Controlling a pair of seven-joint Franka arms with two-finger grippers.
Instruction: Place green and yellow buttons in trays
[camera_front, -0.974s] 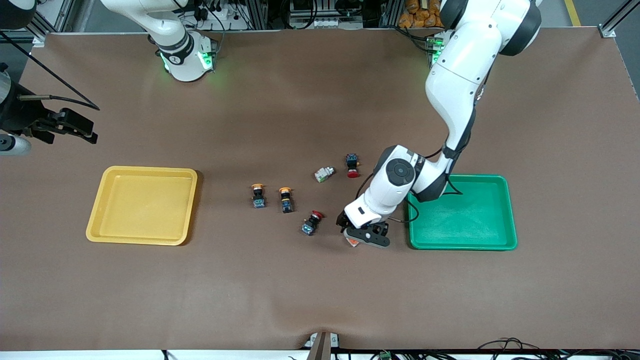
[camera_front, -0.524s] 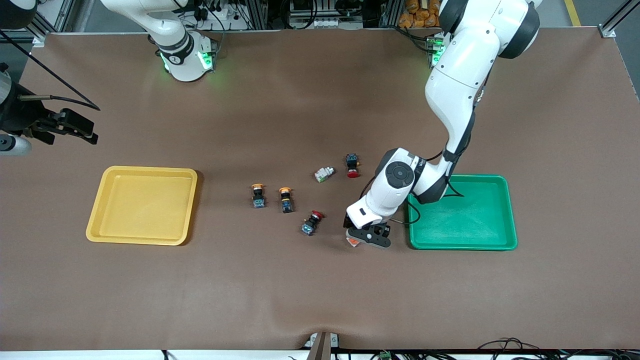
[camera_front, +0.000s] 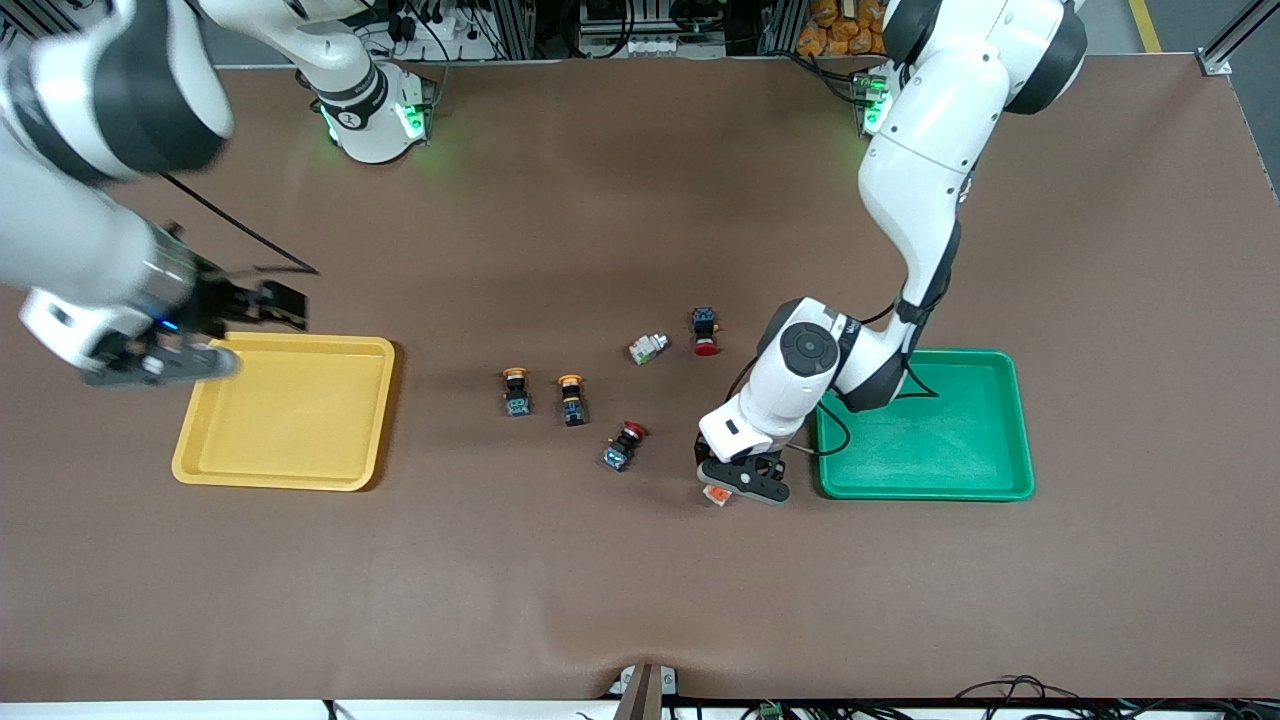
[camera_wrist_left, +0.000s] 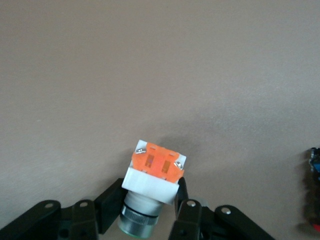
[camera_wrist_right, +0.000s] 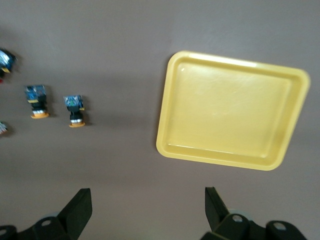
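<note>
While gripped, button (camera_wrist_left: 150, 185) inside left gripper (camera_wrist_left: 142, 212)

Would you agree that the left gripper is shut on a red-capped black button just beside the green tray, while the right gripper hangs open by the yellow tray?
Not quite: the left gripper is shut on a whitish-silver button with an orange end, not a red-capped black one, as the left wrist view shows. The rest holds: it is beside the green tray, and the right gripper hangs open by the yellow tray.

Two red-capped buttons (camera_front: 706, 331) (camera_front: 623, 446) lie mid-table on the brown mat (camera_front: 560, 560).
</note>
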